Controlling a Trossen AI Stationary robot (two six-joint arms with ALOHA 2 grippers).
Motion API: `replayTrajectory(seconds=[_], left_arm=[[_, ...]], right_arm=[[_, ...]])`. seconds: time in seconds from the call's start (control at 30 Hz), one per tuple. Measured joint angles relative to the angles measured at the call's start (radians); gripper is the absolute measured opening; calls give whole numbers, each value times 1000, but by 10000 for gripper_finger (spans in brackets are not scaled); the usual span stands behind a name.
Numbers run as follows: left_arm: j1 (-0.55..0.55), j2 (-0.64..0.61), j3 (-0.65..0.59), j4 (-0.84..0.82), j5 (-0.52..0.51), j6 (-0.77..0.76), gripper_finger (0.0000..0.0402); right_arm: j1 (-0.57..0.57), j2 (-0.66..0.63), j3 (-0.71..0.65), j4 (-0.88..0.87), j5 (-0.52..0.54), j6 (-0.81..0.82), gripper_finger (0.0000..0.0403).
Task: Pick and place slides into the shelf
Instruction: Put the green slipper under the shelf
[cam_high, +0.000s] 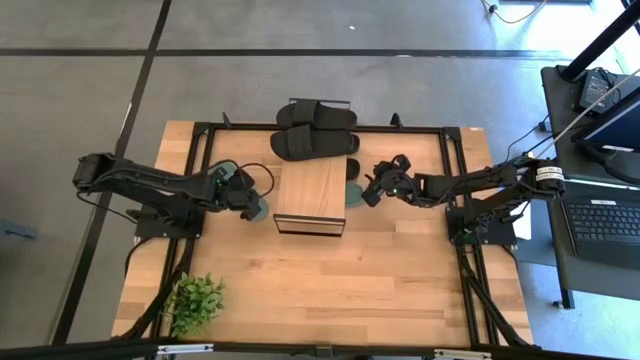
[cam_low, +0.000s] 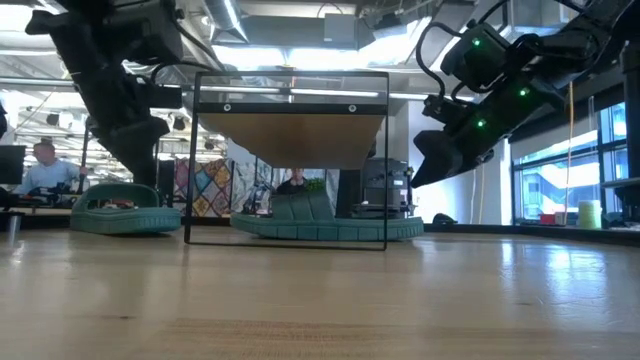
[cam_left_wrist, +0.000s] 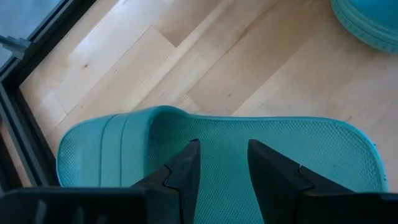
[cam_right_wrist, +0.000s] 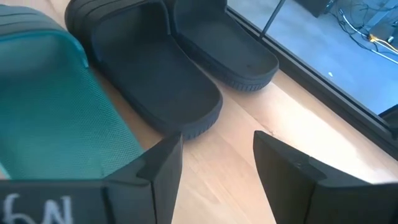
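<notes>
The shelf stands mid-table, its plank top on a thin black frame. One green slide lies flat on its sole left of the shelf. My left gripper is part shut close over its footbed, behind the strap. A second green slide lies under the shelf's right side, sticking out toward my right gripper. That gripper is open and empty above the table. Two black slides lie side by side on top of the shelf, at its far end. My left gripper points slanting down at the green slide's footbed, the fingers spaced along its length. I cannot tell whether the fingertips touch the rubber. The slide lies flat on the table.
A small potted plant stands at the near left corner. The black table frame runs along the left, right and far edges. Bare wood lies between the shelf and the near edge. People sit in the room beyond.
</notes>
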Motion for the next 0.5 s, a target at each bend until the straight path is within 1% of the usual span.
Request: replayTrajectory(seconds=[0.13, 0.23, 0.33, 0.4, 0.5], left_arm=[[1, 0, 0, 0, 2, 0, 130], [1, 0, 0, 0, 9, 14, 154], [2, -1, 0, -1, -8, 22, 179], [2, -1, 1, -1, 8, 50, 189], [1, -1, 18, -4, 19, 31, 194]], right_arm=[[-5, 0, 0, 1, 0, 4, 196], [-5, 0, 0, 1, 0, 3, 196], [-5, 0, 0, 1, 0, 4, 196], [-5, 0, 0, 2, 0, 4, 196], [-5, 0, 0, 20, 0, 4, 196]])
